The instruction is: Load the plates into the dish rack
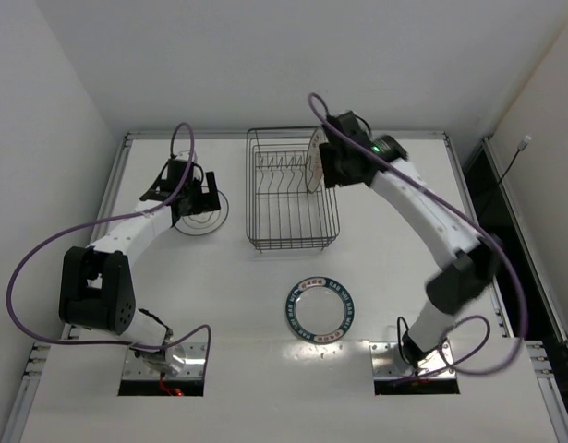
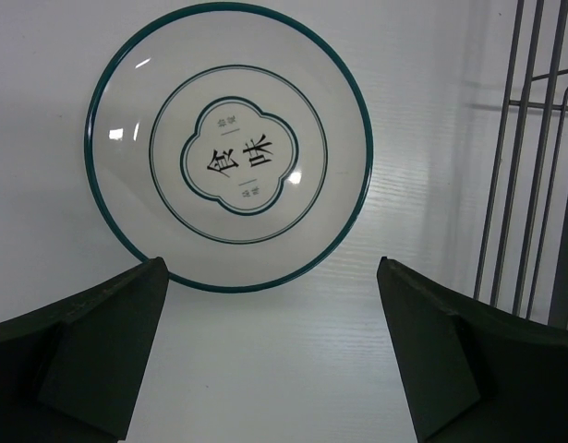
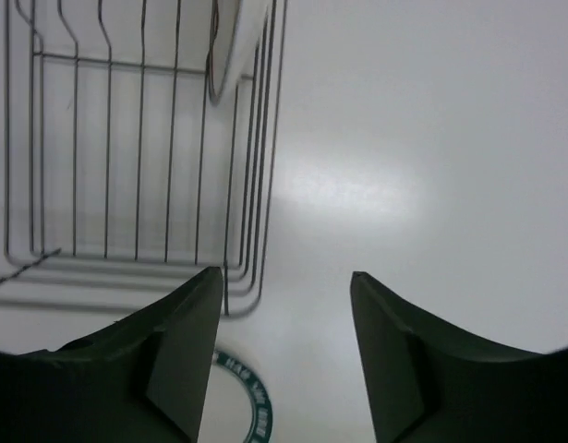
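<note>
While the ringed plate point(image 2: 230, 148) lies flat just ahead of the left gripper point(image 2: 272, 268), fingers spread & empty, left of the dish rack point(image 1: 293, 247), the right gripper point(image 3: 284, 275), also spread & empty, hovers over the rack's rt edge, farther off.

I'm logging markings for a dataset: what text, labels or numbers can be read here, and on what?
"食味": large dark characters at the centre of the round white plate with thin dark-green rings.
Smaller characters above and below them: too small to read.
Lettering on the round plate with the dark-blue patterned rim: too blurred to read.
Nothing else bears text.
</note>
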